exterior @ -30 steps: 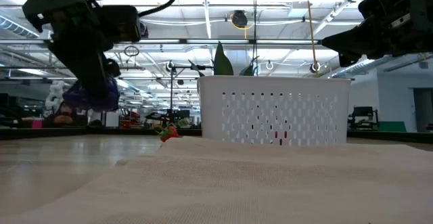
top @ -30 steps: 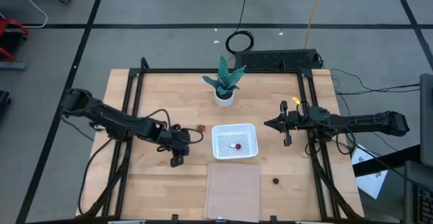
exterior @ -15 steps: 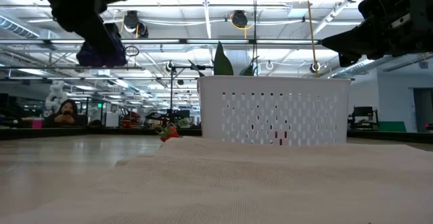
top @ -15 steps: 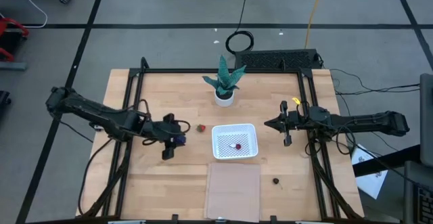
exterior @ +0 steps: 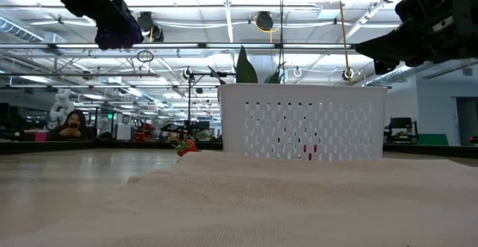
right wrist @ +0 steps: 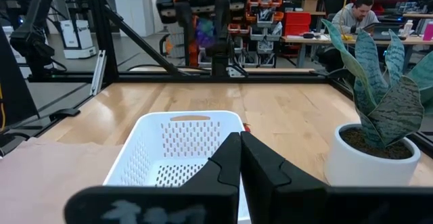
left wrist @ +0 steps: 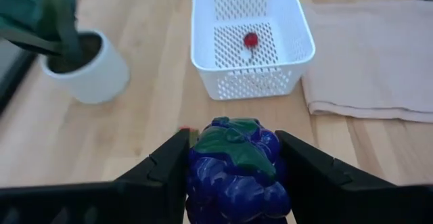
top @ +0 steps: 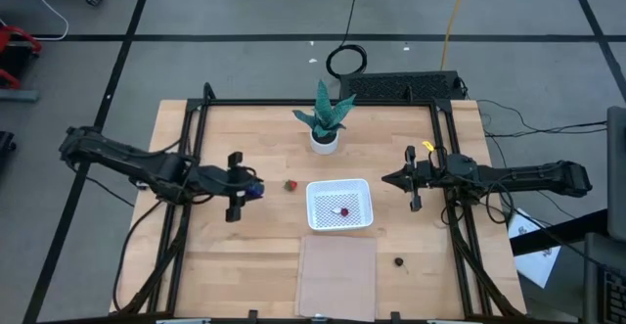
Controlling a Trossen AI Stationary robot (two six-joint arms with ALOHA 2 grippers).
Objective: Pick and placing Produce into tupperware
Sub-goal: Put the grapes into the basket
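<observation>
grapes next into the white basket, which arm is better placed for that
Left. Its gripper is already shut on the purple grape cluster, raised above the table left of the white basket. The right gripper is shut, holding nothing, waiting on the basket's other side.

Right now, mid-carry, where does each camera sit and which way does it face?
High: overhead, straight down; both arms, white basket.
Low: table height, level across; basket, grapes held aloft.
Left wrist: on left arm, facing the basket; left gripper shut on grapes.
Right wrist: on right arm, facing the basket, plant pot; right gripper shut, empty.
Shared: all four show the basket.
</observation>
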